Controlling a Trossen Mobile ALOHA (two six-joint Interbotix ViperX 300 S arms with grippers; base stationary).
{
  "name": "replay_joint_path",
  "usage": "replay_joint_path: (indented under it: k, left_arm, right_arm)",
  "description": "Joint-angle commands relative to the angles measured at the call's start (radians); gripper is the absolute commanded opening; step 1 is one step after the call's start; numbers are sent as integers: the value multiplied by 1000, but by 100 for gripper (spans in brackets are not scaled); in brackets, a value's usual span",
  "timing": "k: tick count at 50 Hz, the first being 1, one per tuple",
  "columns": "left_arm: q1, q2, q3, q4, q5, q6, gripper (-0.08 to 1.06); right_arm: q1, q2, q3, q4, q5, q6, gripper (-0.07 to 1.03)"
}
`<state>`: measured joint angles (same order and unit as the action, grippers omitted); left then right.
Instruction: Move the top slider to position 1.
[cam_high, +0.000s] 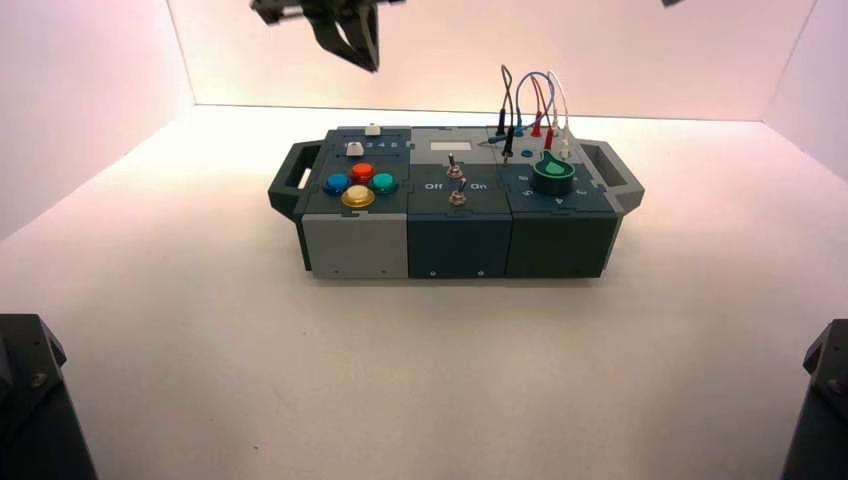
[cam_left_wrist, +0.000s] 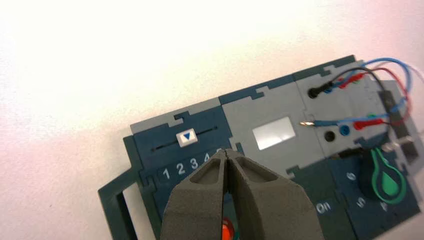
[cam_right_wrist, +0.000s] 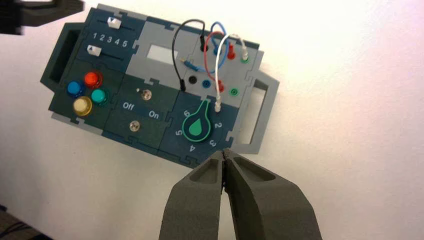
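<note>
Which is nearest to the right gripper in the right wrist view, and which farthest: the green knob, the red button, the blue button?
From the right gripper, at that view's lower middle:
1. Green knob, on the box's right side.
2. Red button, on the left side.
3. Blue button, left of the red.

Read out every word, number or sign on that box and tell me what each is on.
"1 2 3 4 5": the dark blue slider panel, between the two sliders.
"Off" and "On": the toggle switch panel.
"2", "3", "4", "5", "6": around the green knob.
Small triangle signs: the top slider's white cap and the lower slider's white cap.
I can make out no brand.
</note>
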<state>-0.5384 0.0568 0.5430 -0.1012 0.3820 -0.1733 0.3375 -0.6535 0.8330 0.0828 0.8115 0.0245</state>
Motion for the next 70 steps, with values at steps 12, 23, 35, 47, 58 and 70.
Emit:
replay_joint_path:
  k: [12, 23, 35, 47, 58, 70]
  left_arm:
    - [0, 78, -54, 0, -81, -6, -3]
    - [0, 123, -81, 0, -81, -6, -3]
    - [0, 152, -110, 0, -81, -6, -3]
    - [0, 167, -107, 0, -63, -6, -3]
    - [0, 175, -106, 0, -54, -6, -3]
    - [0, 206, -112, -3, -37, -6, -3]
  right_arm:
    - [12, -8, 17, 55, -91, -41, -2]
    - [12, -18, 26, 57, -115, -54, -2]
    - [14, -11, 29, 58, -115, -64, -2]
    - [14, 5, 25, 58, -114, -64, -2]
    - [14, 20, 21, 58, -114, -64, -2]
    - [14, 23, 21, 58, -109, -66, -2]
